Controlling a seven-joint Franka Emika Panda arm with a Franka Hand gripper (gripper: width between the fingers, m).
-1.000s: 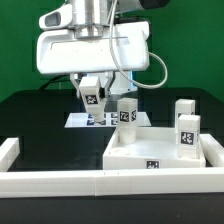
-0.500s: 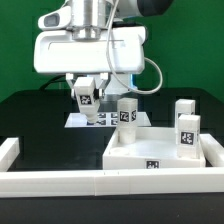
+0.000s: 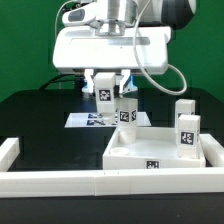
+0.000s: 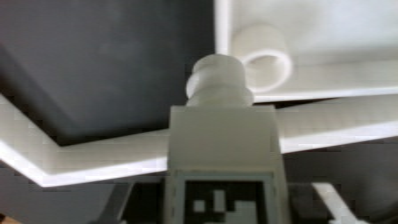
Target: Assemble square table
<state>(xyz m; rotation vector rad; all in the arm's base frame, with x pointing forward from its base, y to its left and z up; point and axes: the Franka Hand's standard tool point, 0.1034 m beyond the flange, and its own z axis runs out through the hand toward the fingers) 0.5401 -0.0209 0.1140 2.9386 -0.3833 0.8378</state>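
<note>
A tagged leg point(image 3: 104, 88) is held clamped in the hand point(image 3: 105, 92) above the bench point(image 3: 30, 115), near a leg already upright point(image 3: 126, 112) on the square table point(image 3: 135, 150), seemingly so that it can be carried over the slab for fitting.

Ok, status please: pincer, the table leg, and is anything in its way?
Pincer shut on a tagged leg, held above the tabletop. Three legs stand on the tabletop; nearest close beside the held leg.
</note>
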